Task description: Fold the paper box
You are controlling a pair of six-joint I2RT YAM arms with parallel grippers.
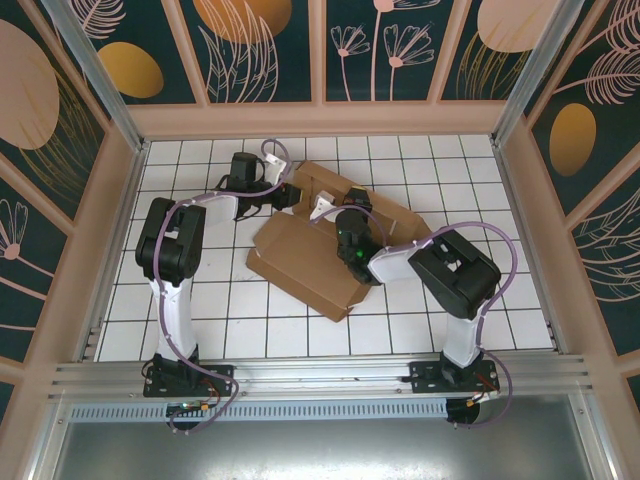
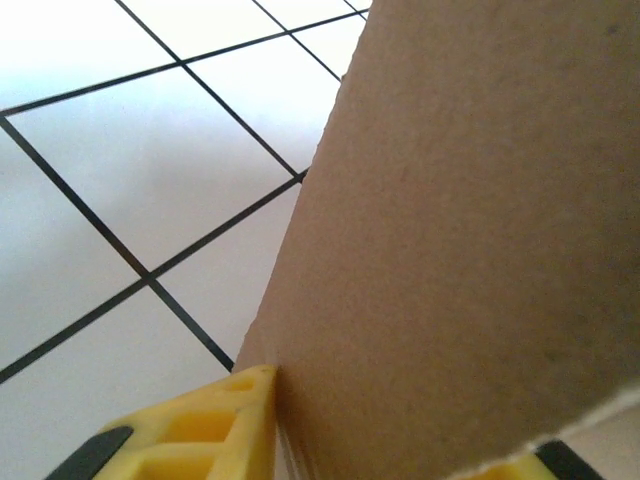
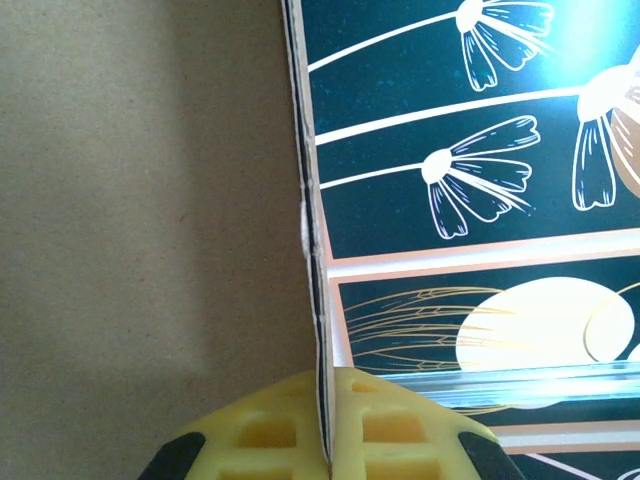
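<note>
- The left arm (image 1: 165,245) rises from its base, bends at the elbow and reaches right and away, to the far-left corner of the paper box (image 1: 305,265).
- The right arm (image 1: 455,270) bends the same way and reaches left to the far side of the box, its wrist tipped downward.
- The left pincer (image 2: 390,425) has a brown cardboard flap between its yellow fingers (image 2: 215,435). One finger touches the face of the flap and the other peeks out past its lower edge. The view is too close and oblique to tell whether the flap is truly clamped or only straddled.
- The right pincer (image 3: 322,425) is clenched on the thin edge of an upright cardboard panel, seen edge-on, with a yellow pad pressed against each side.
- The paper box lies askew on the white tiled bench (image 1: 200,310), about midway between the two arms. Its near panel lies flat on the tiles, and the flaps at the far side, where both pincers are, appear raised.
</note>
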